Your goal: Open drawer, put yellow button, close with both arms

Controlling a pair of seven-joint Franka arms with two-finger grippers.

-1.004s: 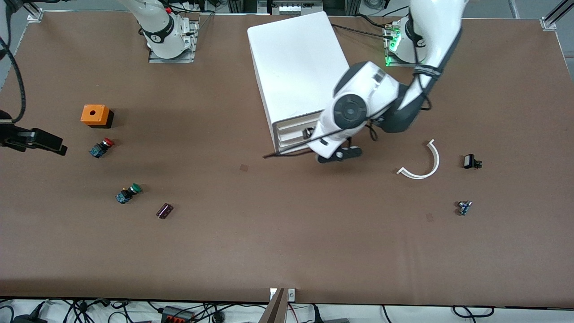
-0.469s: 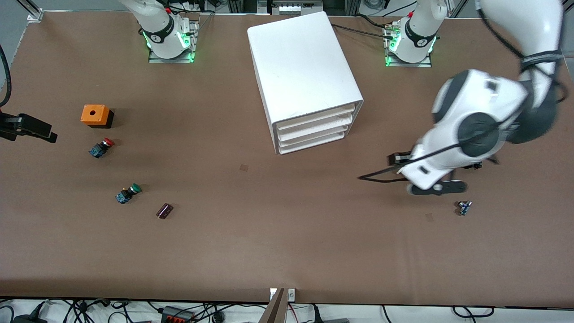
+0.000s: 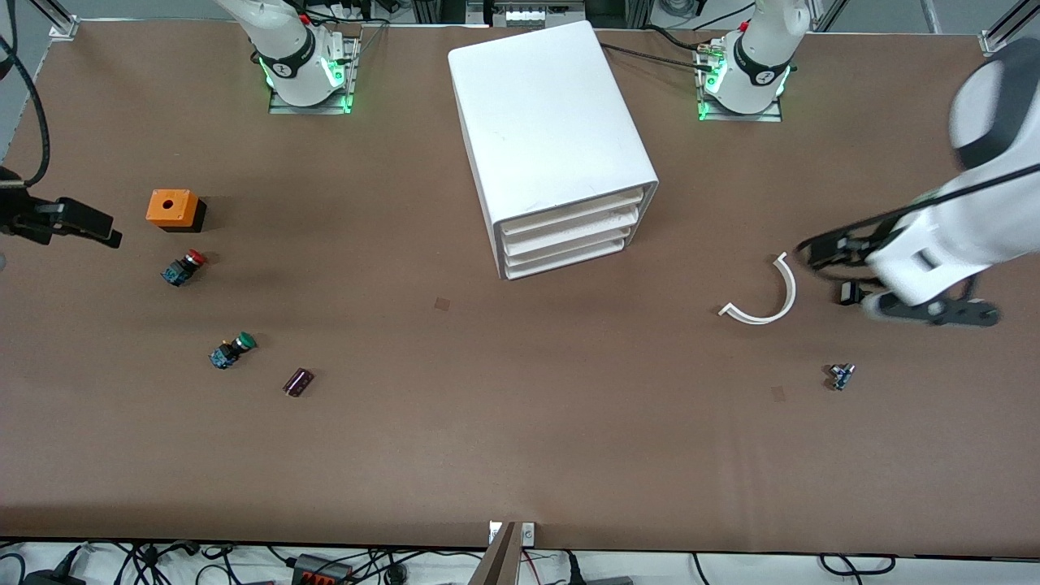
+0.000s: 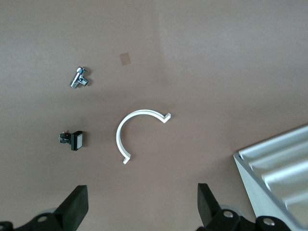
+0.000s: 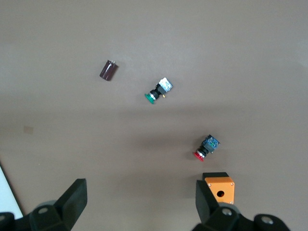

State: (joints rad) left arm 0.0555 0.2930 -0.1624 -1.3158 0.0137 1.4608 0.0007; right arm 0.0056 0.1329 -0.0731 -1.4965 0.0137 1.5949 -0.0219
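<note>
The white cabinet (image 3: 552, 122) stands at the table's middle, toward the bases. Its top drawer (image 3: 569, 213) is shut flush, like the two below it. The drawer fronts also show in the left wrist view (image 4: 279, 163). The yellow button is not in view in any frame. My left gripper (image 3: 934, 311) is open and empty, up over the table at the left arm's end, beside a small black switch (image 3: 849, 292); the left wrist view (image 4: 142, 204) shows its jaws wide apart. My right gripper (image 3: 73, 221) is open and empty, over the right arm's end near an orange box (image 3: 172, 209), and also shows in the right wrist view (image 5: 141, 199).
A red-capped button (image 3: 184, 266), a green-capped button (image 3: 233, 349) and a dark cylinder (image 3: 298, 381) lie at the right arm's end. A white curved strip (image 3: 764, 296) and a small metal part (image 3: 841, 375) lie at the left arm's end.
My left arm has swung away from the cabinet's drawer fronts to the left arm's end of the table. My right gripper has shifted slightly. The drawers now show shut.
</note>
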